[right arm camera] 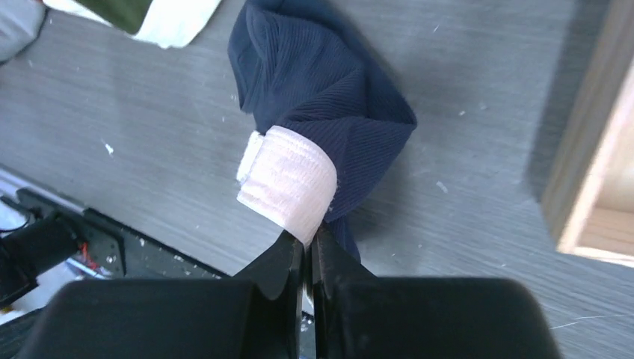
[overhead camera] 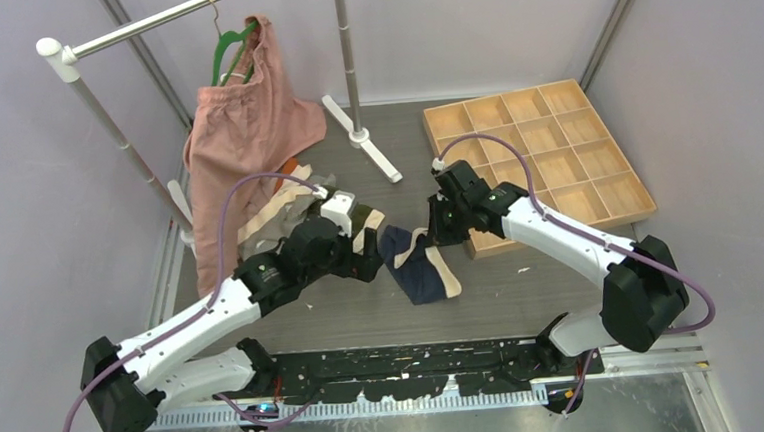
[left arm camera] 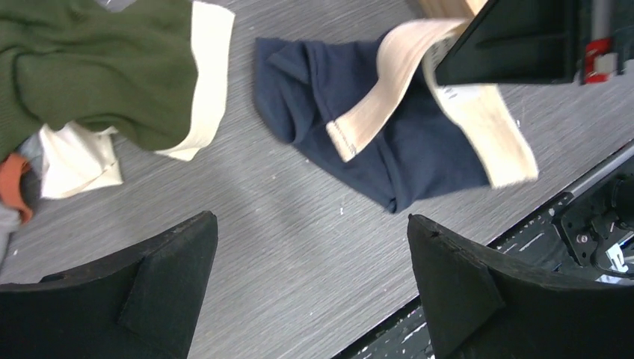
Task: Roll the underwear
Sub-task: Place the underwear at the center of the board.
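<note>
The navy underwear (overhead camera: pixel 419 266) is a small, light and very soft thing. It has no stiffness of its own, so it folds and hangs wherever it is not supported. I judge that it will not slip much, because the knit cloth is a little rough, but it will lose its shape easily. The wide cream waistband (right arm camera: pixel 288 183) is the firmest part, thicker and elastic, so it is the best place to take hold. To roll it, I think the cloth must first lie flat, and this needs two holding points on the band, one at each side.

The right pincer (right arm camera: pixel 308 250) is closed tight on a folded part of this waistband and holds that side up. The navy cloth hangs below the band, and its lower part seems to rest crumpled on the table (overhead camera: pixel 523 288), just beside the wooden tray (overhead camera: pixel 555 155).

The left pincer (left arm camera: pixel 312 224) stands wide and holds nothing. It is above bare table, and the navy underwear lies in front of its fingers, near but apart from them. The free end of the waistband points toward it. The olive green underwear (left arm camera: pixel 97 67) lies to the other side, on a small pile of other pairs.
</note>
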`<state>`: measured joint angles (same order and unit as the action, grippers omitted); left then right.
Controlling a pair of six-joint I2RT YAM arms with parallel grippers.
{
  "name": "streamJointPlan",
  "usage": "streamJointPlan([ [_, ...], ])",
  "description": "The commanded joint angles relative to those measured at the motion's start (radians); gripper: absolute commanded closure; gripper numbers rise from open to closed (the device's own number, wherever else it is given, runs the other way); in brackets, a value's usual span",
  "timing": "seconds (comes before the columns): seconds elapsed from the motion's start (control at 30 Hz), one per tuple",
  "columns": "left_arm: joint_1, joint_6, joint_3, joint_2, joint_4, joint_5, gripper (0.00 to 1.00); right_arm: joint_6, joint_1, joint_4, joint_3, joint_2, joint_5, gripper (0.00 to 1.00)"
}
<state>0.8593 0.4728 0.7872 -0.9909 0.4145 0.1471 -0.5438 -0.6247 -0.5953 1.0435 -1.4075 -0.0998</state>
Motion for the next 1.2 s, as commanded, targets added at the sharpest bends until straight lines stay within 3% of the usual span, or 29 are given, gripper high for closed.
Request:
streamJointPlan([
  [0.0,0.056,-0.048,-0.031,-0.03,-0.205,0.061,0.0,-0.076,-0.001,0.058,-0.031,0.042,-0.157,0.96],
  [0.37,0.189,-0.206,-0.154,-0.193,-0.543,0.077,0.0,-0.102,0.0,0.074,-0.065,0.059,-0.17,0.96],
  [0.57,0.223,-0.305,-0.161,-0.313,-0.65,0.134,0.04,-0.101,0.0,0.072,-0.063,0.063,-0.184,0.95],
  [0.8,0.224,-0.374,-0.098,-0.453,-0.643,0.256,0.33,-0.097,0.0,0.052,-0.066,0.075,-0.174,0.95],
  [0.87,0.223,-0.379,-0.07,-0.483,-0.618,0.262,0.46,-0.098,0.0,0.047,-0.071,0.08,-0.169,0.95],
  [0.97,0.223,-0.382,-0.047,-0.502,-0.587,0.248,0.72,-0.104,-0.001,0.045,-0.082,0.094,-0.164,0.95],
  [1.03,0.223,-0.382,-0.035,-0.507,-0.573,0.249,0.98,-0.104,0.0,0.042,-0.089,0.105,-0.156,0.95],
  [1.17,0.222,-0.363,-0.009,-0.491,-0.519,0.273,0.99,-0.096,0.0,0.029,-0.098,0.112,-0.134,0.94],
])
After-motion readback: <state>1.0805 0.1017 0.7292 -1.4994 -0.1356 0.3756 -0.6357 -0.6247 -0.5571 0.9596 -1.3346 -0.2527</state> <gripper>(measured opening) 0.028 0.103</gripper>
